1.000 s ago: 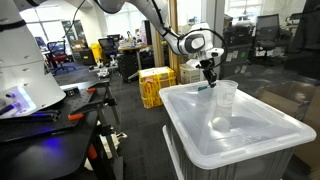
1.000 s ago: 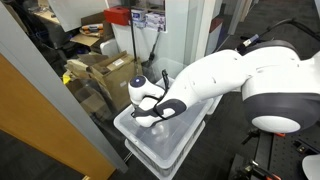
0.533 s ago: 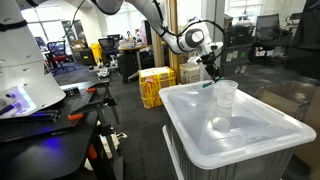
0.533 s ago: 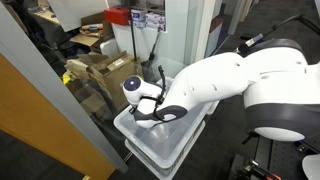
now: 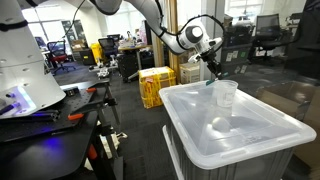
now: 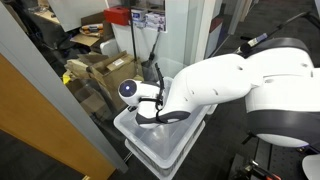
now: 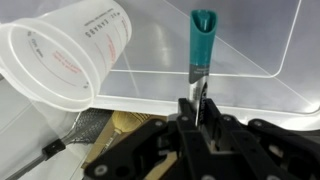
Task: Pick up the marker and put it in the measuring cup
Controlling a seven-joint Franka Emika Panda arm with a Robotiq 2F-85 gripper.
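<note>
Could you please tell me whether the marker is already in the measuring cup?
Not yet: the gripper holds the marker outside, beside the cup.

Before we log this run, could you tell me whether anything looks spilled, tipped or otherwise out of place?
Nothing stands out. The measuring cup stands upright on the storage bin lid, and the gripper holds the marker in the air near the cup's rim. No spill or damage shows.
</note>
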